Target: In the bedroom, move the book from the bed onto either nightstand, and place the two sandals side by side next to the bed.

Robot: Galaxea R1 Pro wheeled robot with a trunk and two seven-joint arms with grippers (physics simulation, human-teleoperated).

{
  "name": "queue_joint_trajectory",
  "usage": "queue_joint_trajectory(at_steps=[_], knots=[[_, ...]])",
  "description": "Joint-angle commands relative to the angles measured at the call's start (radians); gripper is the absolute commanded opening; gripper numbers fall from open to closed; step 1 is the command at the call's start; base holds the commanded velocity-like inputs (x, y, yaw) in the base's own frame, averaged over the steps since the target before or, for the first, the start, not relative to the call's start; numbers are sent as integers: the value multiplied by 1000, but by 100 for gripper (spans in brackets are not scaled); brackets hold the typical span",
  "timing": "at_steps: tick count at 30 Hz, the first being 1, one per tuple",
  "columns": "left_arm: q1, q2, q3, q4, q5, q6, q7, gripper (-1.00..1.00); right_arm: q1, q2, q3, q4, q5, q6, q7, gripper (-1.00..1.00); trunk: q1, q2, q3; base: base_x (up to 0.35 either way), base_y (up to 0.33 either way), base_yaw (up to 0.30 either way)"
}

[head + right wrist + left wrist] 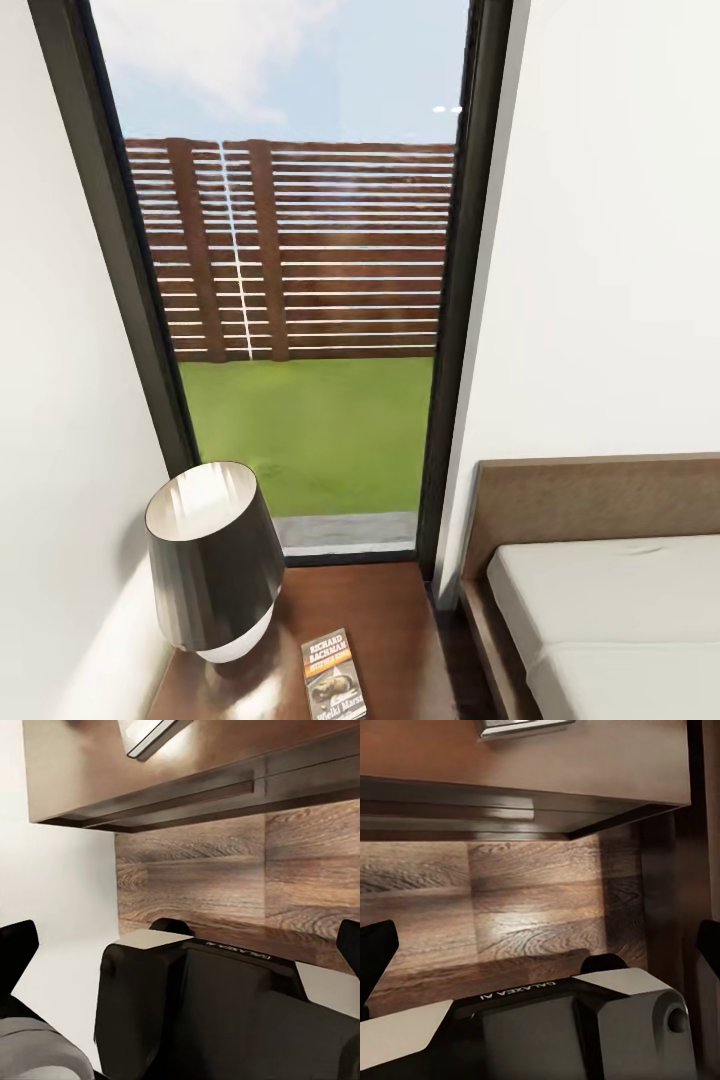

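Observation:
The book [335, 676], dark with white "Richard Bachman" lettering and an orange band, lies flat on the dark brown nightstand [392, 615], near its front edge and beside a lamp. Right of the nightstand stands the bed [620, 610], with a brown headboard and a bare grey mattress. My left gripper [542, 954] hangs open over the wood floor in front of the nightstand [547, 772], holding nothing. The right gripper [182, 952] is open too, empty, before the nightstand [90, 772]. A pale edge of the book [525, 727] [157, 739] peeks over the nightstand top. The two sandals are out of view.
A lamp [215, 560] with a dark shade fills the nightstand's left half. A tall black-framed window [300, 300] onto fence and grass is behind it. White walls close in at left and right. The robot's base [570, 1027] sits just below the grippers.

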Motion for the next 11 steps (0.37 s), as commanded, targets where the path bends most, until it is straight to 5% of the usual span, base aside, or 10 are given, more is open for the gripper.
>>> queue_joint_trajectory(at_steps=[1, 11], knots=[[-1, 0, -8, 2, 8, -4, -3, 100, -1, 0, 7, 3, -11, 4, 5, 100, 0, -1, -1, 0, 0, 0], [-1, 0, -8, 1, 8, -4, -3, 100, -1, 1, 7, 3, -11, 4, 6, 100, 0, -1, -1, 0, 0, 0]])
